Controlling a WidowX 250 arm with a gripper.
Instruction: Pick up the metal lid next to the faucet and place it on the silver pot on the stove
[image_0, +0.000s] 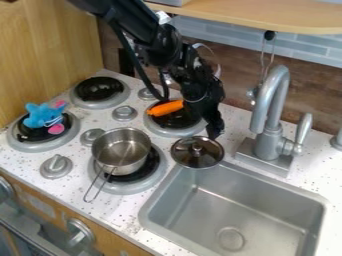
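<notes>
The black gripper (213, 129) hangs down behind the sink's left corner, at the back edge of a dark lid (207, 159) with a round knob. Whether it touches the lid I cannot tell. The lid lies between the right-hand burners and the faucet, close to the sink's rim. Left of it, a steel pot (121, 151) stands on the front right burner, its wire handle toward the counter's front. An orange carrot-like toy (165, 108) rests on the back right burner, just left of the arm. A blue plush toy (43, 115) with pink parts sits on the front left burner.
A grey sink (230, 210) takes up the lower right, with a tall faucet (270, 120) behind it. Stove knobs (125, 113) stand among the burners. The back left burner (99, 89) is bare. A wooden shelf (267, 17) overhangs the back wall, and a wooden panel (47, 55) borders the left side.
</notes>
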